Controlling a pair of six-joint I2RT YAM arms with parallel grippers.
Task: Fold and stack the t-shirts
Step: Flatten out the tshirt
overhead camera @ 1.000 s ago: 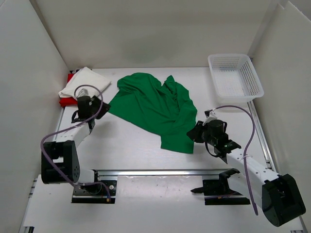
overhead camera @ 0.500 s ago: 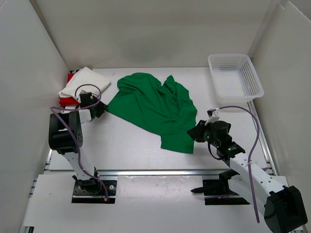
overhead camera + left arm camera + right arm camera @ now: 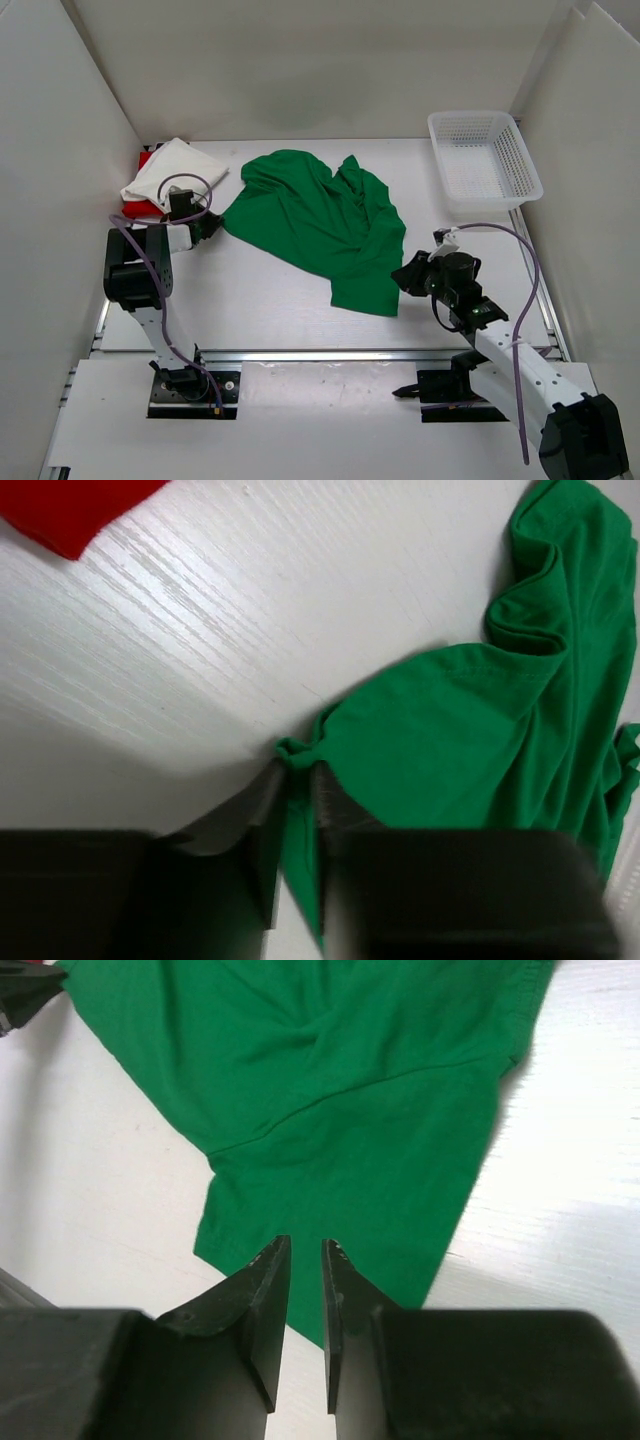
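The green t-shirt (image 3: 320, 225) lies crumpled and spread in the middle of the table. My left gripper (image 3: 210, 225) is at its left edge. In the left wrist view that gripper (image 3: 298, 772) is shut on a bunched bit of the green t-shirt's (image 3: 470, 730) hem. A folded white t-shirt (image 3: 172, 170) rests on the red t-shirt (image 3: 140, 208) at the back left. My right gripper (image 3: 408, 275) hovers by the green shirt's near right corner. In the right wrist view this gripper (image 3: 306, 1242) stands narrowly open and holds nothing, with green cloth (image 3: 330, 1080) below and ahead.
A white mesh basket (image 3: 485, 160) stands at the back right. White walls close in the table on three sides. A metal rail (image 3: 330, 353) runs along the near edge by the arm bases. A corner of red cloth (image 3: 70, 510) shows in the left wrist view.
My left gripper came down at the green shirt's left edge and closed on its hem. The right gripper drew back slightly toward the near right and opened a little.
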